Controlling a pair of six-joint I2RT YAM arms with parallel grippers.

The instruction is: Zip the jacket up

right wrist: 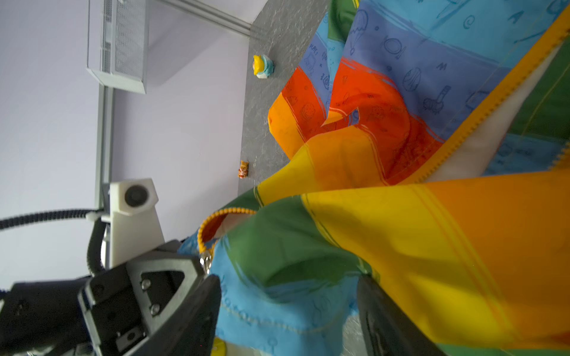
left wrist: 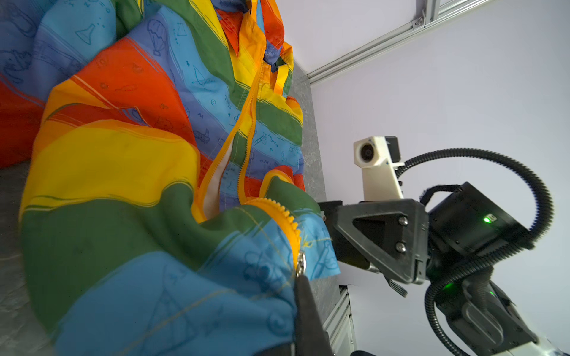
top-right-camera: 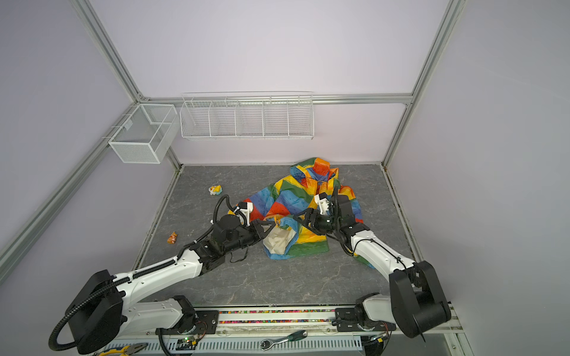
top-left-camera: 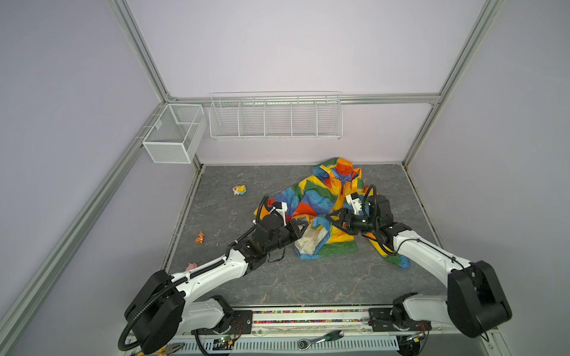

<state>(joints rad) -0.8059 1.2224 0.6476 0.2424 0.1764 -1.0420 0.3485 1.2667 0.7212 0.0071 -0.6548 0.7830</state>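
The left arm (top-left-camera: 212,274) and right arm (top-left-camera: 425,249) stretch in low from the near edge, elbows bent, grippers facing each other. The left gripper (top-left-camera: 306,224) is pinched tight on the jacket's (top-left-camera: 320,197) zipper edge. Just beside it, the right gripper (top-left-camera: 330,219) has its fingers (right wrist: 200,308) spread wide.

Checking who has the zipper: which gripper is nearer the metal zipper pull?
Left. The left gripper is shut on the jacket right at the zipper pull; the right gripper stands open further off, astride a fold.
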